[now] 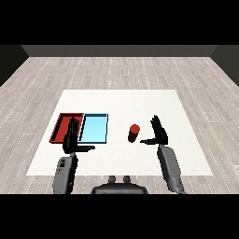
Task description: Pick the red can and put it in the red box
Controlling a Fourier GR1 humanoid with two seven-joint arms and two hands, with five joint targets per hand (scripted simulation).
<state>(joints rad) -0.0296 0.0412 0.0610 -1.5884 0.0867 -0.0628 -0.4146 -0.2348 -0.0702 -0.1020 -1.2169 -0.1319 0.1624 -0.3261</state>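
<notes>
The red can (134,133) stands upright on the white table (121,100), its long axis vertical and its round top facing up. It sits to the right of the two trays, well apart from them, and just left of the right hand (159,133).

That right hand is open, fingers straight and pointing up and away, thumb stretched out toward the can's base; it holds nothing, and a small gap shows between thumb tip and can.

The red tray (59,125) and the light blue tray (94,128) lie side by side, touching along their shared edge, the red one to the left. Neither shows anything lying inside (though the left hand covers part of the red tray's near right corner).

The left hand (72,138) is also open, fingers straight and upward, thumb out to the right, holding nothing, over the near edge where the trays meet.
</notes>
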